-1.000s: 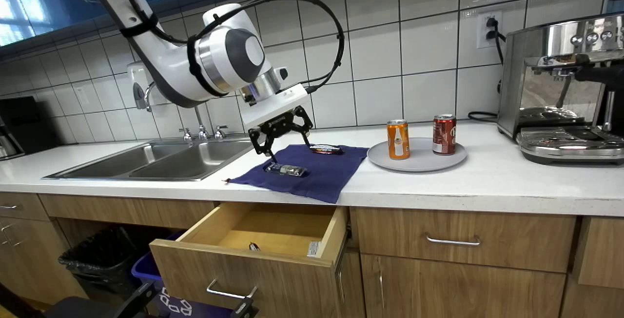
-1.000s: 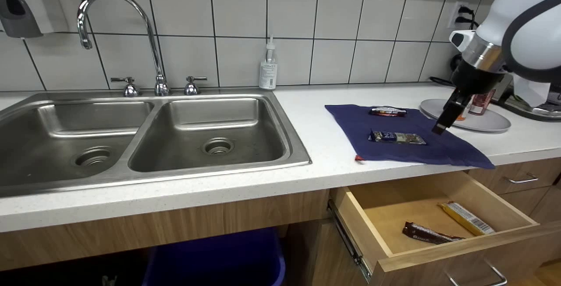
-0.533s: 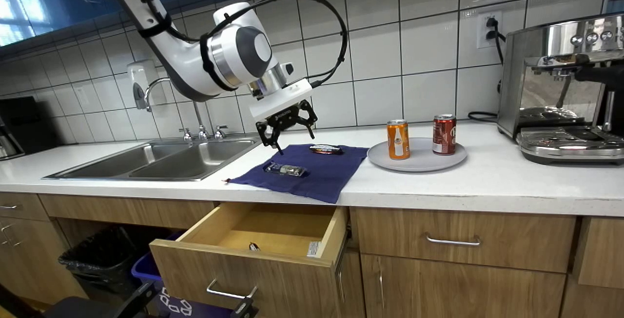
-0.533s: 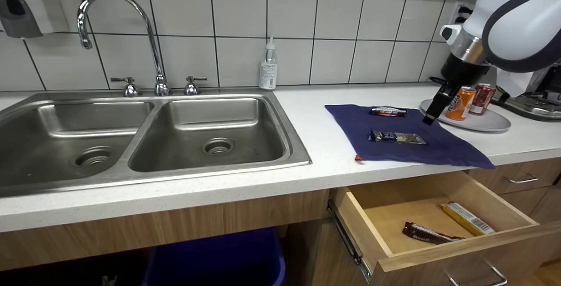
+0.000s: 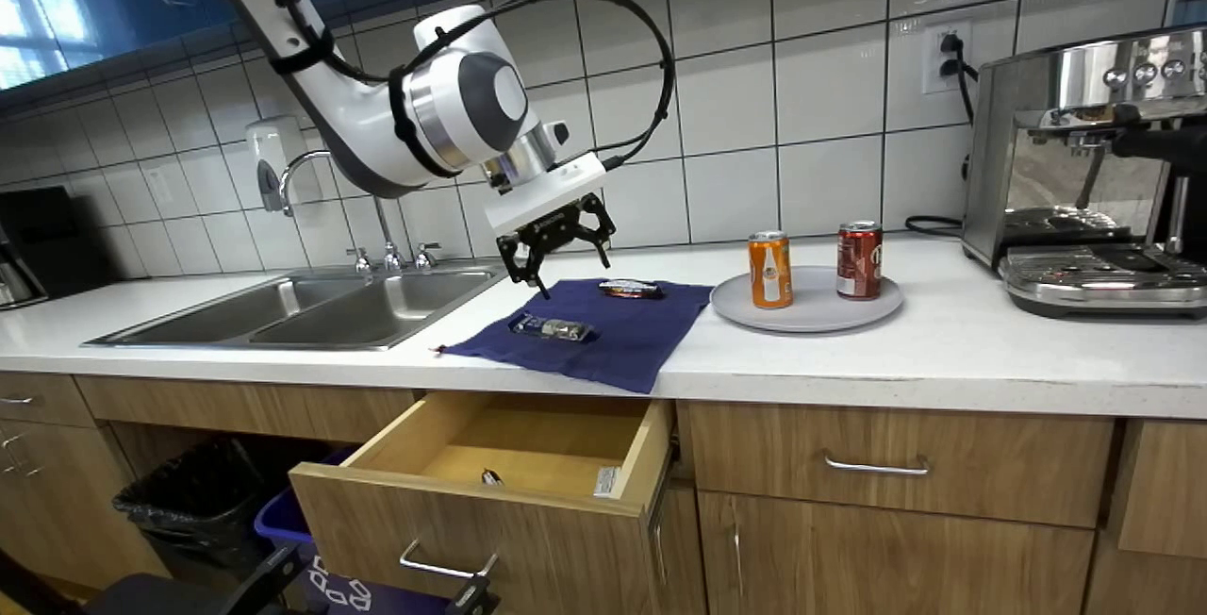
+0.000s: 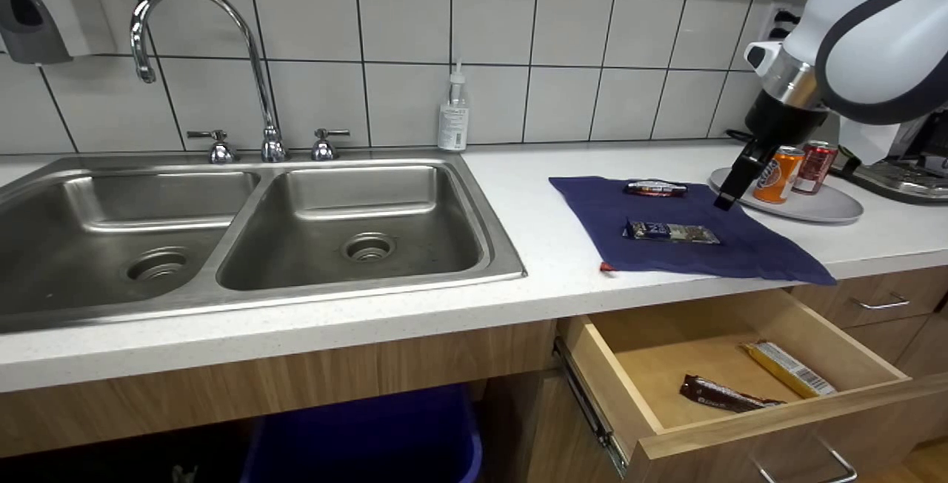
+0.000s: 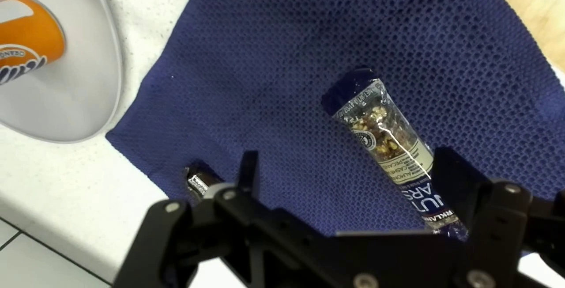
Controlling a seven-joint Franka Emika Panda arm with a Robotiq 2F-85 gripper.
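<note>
Blue cloth [image 7: 265, 102] is carrying a nut bar [image 7: 399, 152], slanting below one finger [image 7: 459, 182] of the wide-spread, empty gripper [image 7: 348, 164].

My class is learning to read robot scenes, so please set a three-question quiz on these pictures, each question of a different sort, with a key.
1. True or false: the hand is closed.
2. Which stands on the gray plate beside the orange soda can? A) pump bottle; B) red soda can; C) espresso machine.
3. Short answer: on the navy cloth, which lies nearer the open drawer: the nut bar or the other wrapped bar?

Key: 1. False; it is open. 2. B. 3. The nut bar.
</note>
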